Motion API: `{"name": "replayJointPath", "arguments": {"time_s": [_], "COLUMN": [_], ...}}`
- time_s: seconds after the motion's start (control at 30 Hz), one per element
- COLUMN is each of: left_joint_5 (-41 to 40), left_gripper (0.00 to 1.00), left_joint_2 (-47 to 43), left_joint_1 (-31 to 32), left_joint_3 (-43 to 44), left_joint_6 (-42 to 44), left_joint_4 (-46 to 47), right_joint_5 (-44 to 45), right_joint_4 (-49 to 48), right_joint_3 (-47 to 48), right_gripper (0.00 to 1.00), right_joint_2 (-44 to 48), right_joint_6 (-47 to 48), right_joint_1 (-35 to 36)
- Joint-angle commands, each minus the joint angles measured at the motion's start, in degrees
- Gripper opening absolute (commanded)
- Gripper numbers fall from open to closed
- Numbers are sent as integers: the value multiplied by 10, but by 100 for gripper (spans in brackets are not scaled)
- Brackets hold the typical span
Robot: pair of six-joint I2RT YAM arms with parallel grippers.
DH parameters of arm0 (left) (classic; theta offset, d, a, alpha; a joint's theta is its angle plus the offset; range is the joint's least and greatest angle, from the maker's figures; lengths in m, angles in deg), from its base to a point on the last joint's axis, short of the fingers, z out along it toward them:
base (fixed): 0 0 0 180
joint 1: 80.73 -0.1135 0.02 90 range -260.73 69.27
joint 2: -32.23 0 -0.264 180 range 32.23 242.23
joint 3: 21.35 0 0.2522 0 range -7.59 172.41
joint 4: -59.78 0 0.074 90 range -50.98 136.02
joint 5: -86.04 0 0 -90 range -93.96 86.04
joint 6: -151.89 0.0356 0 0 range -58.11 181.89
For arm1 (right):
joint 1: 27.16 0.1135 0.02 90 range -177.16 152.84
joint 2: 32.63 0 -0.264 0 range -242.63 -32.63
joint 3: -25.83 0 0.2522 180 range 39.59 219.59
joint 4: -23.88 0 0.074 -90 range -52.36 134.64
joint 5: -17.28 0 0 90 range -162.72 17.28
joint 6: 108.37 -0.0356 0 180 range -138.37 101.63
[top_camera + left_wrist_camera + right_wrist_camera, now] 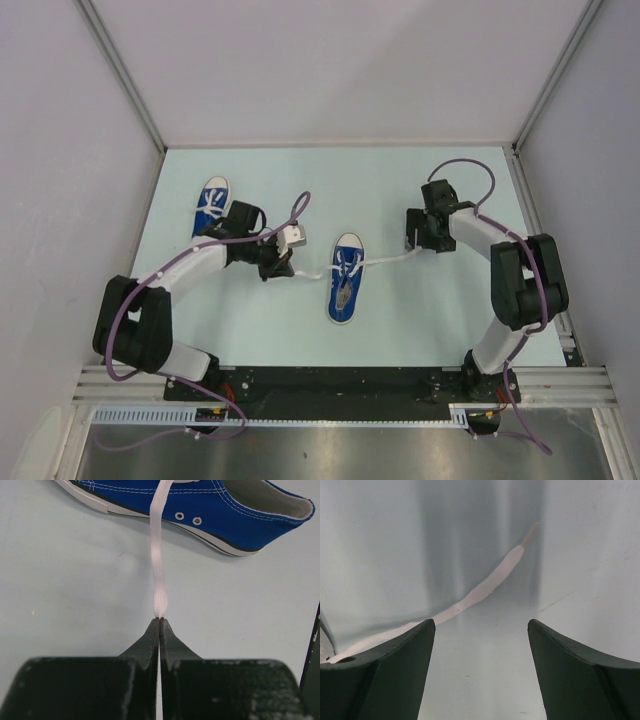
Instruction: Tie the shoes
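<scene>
Two blue sneakers lie on the pale table. One shoe [345,277] is in the middle, toe toward the back; it also shows in the left wrist view [215,515]. The other shoe [211,208] lies at the back left, partly hidden by my left arm. My left gripper [283,268] is shut on the end of the middle shoe's left white lace [159,575], which runs slack from the shoe to my fingertips [159,621]. The right lace [390,260] lies stretched toward my right gripper [411,240], which is open just above the lace's end [485,587].
White enclosure walls [330,70] close the table at the back and both sides. The black mounting rail [330,385] with both arm bases runs along the near edge.
</scene>
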Motion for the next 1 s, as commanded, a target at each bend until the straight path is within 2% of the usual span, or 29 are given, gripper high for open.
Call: {"name": "replayJointPath", "arguments": {"time_s": [0.0, 0.23, 0.33, 0.43, 0.53, 0.57, 0.7, 0.97], "left_joint_5": [22, 23, 21, 22, 27, 27, 25, 50], "left_gripper": [0, 0, 0, 0, 0, 0, 0, 0], "left_joint_2": [-26, -26, -26, -30, -34, -35, -37, -62], "left_joint_1": [-3, -3, -3, -3, -3, -2, -2, -2], "left_joint_3": [-6, -5, -5, -2, 3, 3, 5, 2], "left_joint_6": [4, 4, 6, 10, 18, 20, 27, 35], "left_joint_4": [13, 15, 13, 6, -2, -7, -13, -25], "right_joint_5": [38, 59, 49, 22, -27, -56, -118, -192], "right_joint_4": [-26, -33, -23, -12, -16, -17, -14, -47], "right_joint_3": [14, 32, 36, 36, 36, 36, 36, 36], "right_gripper": [80, 76, 64, 45, 5, 0, 0, 0], "right_joint_2": [-22, -62, -76, -74, -64, -60, -35, 67], "right_joint_6": [-31, -47, -46, -48, -44, -43, -47, -32], "right_joint_1": [6, 8, 8, 0, -26, -32, -62, -61]}}
